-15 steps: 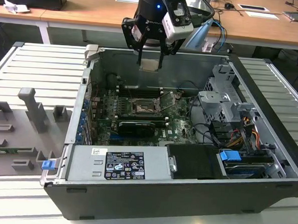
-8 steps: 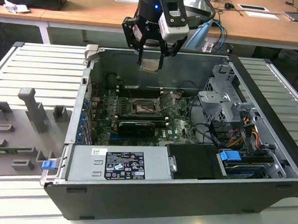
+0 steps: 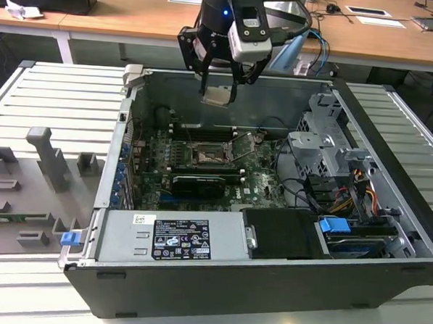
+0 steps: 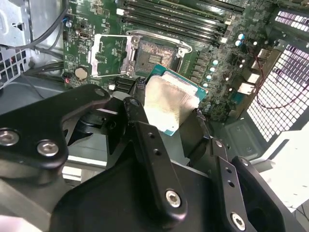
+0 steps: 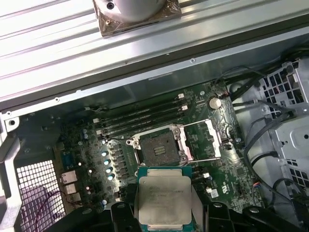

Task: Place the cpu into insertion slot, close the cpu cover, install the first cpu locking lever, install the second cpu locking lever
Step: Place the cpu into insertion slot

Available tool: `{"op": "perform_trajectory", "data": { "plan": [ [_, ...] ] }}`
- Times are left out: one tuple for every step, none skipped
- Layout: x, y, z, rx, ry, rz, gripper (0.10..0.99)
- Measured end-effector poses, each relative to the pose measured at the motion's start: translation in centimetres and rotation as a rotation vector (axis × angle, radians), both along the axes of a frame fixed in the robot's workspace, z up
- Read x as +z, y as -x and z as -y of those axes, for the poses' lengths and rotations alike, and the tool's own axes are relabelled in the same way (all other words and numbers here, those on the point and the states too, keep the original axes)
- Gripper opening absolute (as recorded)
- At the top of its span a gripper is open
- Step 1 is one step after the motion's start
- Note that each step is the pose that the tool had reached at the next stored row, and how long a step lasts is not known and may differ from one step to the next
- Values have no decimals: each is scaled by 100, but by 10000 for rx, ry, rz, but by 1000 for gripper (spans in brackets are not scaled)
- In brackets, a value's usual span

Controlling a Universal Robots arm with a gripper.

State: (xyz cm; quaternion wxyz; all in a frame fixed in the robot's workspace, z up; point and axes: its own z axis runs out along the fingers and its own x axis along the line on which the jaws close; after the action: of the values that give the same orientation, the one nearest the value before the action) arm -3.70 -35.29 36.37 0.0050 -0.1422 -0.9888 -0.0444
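Tan-silver cpu [image 5: 164, 200] is pinched in your gripper [image 3: 219, 86], high, well clear of the open insertion slot [image 5: 157, 146]. Square its edges to the socket first; descend level.

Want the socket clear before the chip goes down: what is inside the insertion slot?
Nothing lies in the insertion slot: its dark centre is bare, with the cpu cover open beside it. In the second wrist view the held cpu hides its near corner.
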Motion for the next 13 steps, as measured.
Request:
{"op": "perform_trajectory", "data": {
  "plan": [
    [-4,0,0,-24,2,-4,529],
    [-5,-1,1,-129,3,-4,529],
    [-8,0,0,-339,1,-3,529],
    [-9,0,0,-490,1,-3,529],
    [-10,0,0,-590,1,-3,529],
    [-10,0,0,-689,1,-3,529],
    [-11,0,0,-787,1,-3,529],
    [-12,0,0,-916,1,-3,529],
    [-13,0,0,-1042,1,-3,529],
    [-14,0,0,-1136,1,-3,529],
    [-16,0,0,-1313,1,-3,529],
    [-17,0,0,-1453,1,-3,529],
    [-17,0,0,-1519,1,-3,529]
  ]
}}
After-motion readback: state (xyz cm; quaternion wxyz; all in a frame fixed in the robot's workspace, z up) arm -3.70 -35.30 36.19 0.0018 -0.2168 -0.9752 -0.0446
